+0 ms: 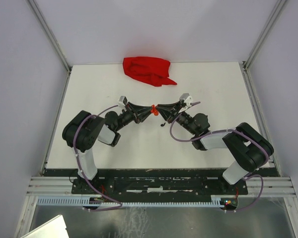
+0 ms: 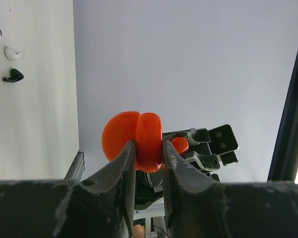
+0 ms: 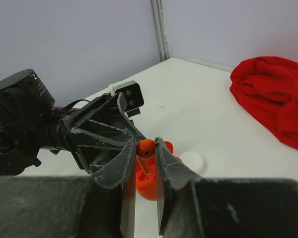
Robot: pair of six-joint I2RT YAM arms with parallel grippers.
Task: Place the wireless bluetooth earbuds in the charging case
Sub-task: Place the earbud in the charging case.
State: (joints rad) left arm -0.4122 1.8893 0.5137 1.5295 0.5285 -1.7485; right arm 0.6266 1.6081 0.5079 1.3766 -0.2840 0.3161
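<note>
My left gripper (image 2: pixel 148 145) is shut on the orange-red charging case (image 2: pixel 149 130), held on edge above the table with its lid (image 2: pixel 118 136) swung open. My right gripper (image 3: pixel 146 144) faces it, shut on an orange-red earbud (image 3: pixel 144 148) whose stem points down into the open case (image 3: pixel 146 182). From above, both grippers meet tip to tip at the case (image 1: pixel 153 109) in mid-table. That same earbud (image 2: pixel 180 145) shows in the left wrist view just past the case. On the table lie a white earbud (image 2: pixel 12 52) and a black earbud (image 2: pixel 13 76).
A red cloth (image 1: pixel 147 70) lies bunched at the table's far edge, also in the right wrist view as the red cloth (image 3: pixel 274 96). A round white disc (image 3: pixel 193 160) rests on the table just beyond the case. Grey walls and metal posts enclose the table.
</note>
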